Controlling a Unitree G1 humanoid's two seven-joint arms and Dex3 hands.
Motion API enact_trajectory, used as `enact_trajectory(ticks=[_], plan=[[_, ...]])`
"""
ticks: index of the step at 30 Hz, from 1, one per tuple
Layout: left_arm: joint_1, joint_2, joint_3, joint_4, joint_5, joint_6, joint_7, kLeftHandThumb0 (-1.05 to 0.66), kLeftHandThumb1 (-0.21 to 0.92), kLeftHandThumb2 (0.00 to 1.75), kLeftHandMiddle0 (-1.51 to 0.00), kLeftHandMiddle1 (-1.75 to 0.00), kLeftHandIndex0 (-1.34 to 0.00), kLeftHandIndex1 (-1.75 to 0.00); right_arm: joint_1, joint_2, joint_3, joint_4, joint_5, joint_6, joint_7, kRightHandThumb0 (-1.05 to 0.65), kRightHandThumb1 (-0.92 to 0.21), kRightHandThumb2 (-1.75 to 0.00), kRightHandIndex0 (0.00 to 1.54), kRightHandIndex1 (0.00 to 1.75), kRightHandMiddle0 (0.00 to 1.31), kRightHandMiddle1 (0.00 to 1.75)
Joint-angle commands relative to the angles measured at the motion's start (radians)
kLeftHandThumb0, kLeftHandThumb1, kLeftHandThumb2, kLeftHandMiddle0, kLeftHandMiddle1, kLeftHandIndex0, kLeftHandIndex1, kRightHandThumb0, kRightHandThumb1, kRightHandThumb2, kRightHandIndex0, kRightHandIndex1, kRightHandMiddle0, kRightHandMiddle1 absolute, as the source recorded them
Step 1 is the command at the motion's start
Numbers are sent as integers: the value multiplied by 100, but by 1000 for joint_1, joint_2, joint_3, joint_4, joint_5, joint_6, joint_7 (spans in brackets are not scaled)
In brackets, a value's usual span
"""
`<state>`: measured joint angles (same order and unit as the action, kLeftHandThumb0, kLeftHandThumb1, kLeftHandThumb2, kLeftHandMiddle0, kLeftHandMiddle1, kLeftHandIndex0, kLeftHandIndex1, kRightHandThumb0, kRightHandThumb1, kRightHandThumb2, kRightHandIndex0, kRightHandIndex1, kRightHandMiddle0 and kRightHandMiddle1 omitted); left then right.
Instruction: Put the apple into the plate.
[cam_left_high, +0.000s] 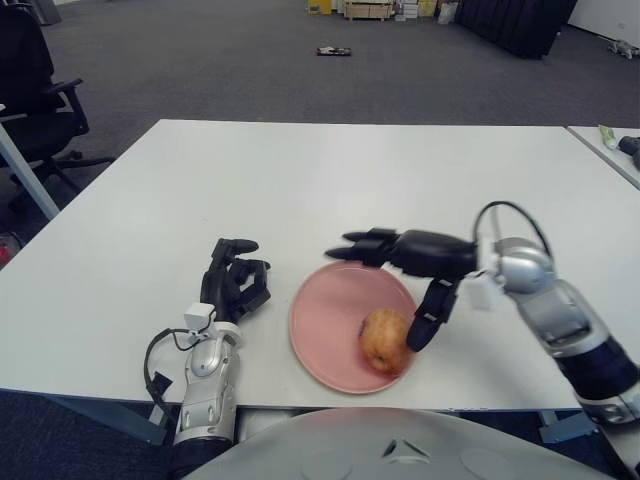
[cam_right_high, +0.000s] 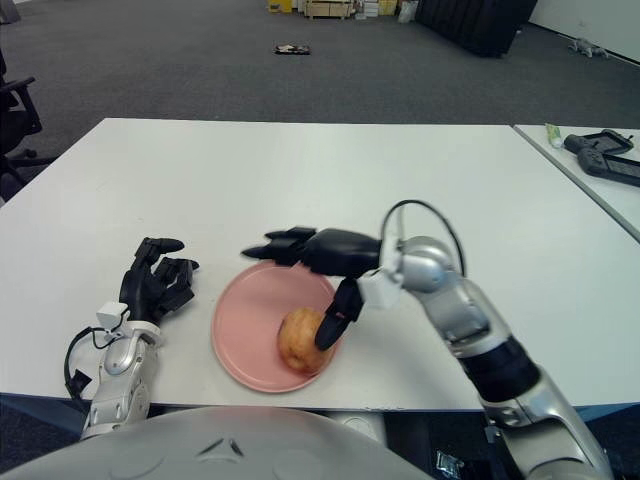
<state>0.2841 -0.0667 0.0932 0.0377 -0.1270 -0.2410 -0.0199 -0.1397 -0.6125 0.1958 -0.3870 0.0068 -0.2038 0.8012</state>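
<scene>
A yellowish-red apple (cam_left_high: 383, 340) lies on the pink plate (cam_left_high: 325, 325), toward its right front rim. My right hand (cam_left_high: 405, 275) hovers above the plate's right half with its fingers spread, holding nothing. Its long fingers (cam_left_high: 362, 244) reach left over the plate's far rim, and its thumb (cam_left_high: 430, 315) hangs down just right of the apple. My left hand (cam_left_high: 236, 275) shows to the left of the plate near the table's front edge, idle.
The white table (cam_left_high: 350, 180) stretches far beyond the plate. A second table with a dark device (cam_right_high: 605, 155) stands at the far right. An office chair (cam_left_high: 35, 90) stands off the table's left corner.
</scene>
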Motion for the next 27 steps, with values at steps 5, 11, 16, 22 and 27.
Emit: enact_trajectory(ticks=[5, 11, 16, 22, 27], plan=[[16, 1, -4, -2, 10, 25, 7, -1, 52, 109, -42, -173, -28, -175, 140, 136, -121, -32, 135, 44, -181, -102, -75, -36, 0, 0, 0, 0], [15, -1, -2, 0, 7, 25, 7, -1, 49, 113, -43, -175, -31, -175, 254, 312, -113, -32, 51, 20, -405, -105, -89, -34, 0, 0, 0, 0], [14, 0, -2, 4, 2, 17, 0, -1, 46, 116, -45, -175, -33, -174, 254, 443, -156, 35, -10, 25, -593, -105, -92, -45, 0, 0, 0, 0], [15, -1, -3, 3, -2, 13, -5, -1, 53, 108, -40, -174, -29, -175, 258, 583, -209, 83, 54, 3, -732, -91, -92, -52, 7, 54, 0, 42], [17, -1, -4, -2, -2, 21, -3, -1, 56, 104, -37, -173, -28, -175, 282, 675, -244, 101, 64, -17, -837, -77, -92, -66, 26, 109, 2, 115]])
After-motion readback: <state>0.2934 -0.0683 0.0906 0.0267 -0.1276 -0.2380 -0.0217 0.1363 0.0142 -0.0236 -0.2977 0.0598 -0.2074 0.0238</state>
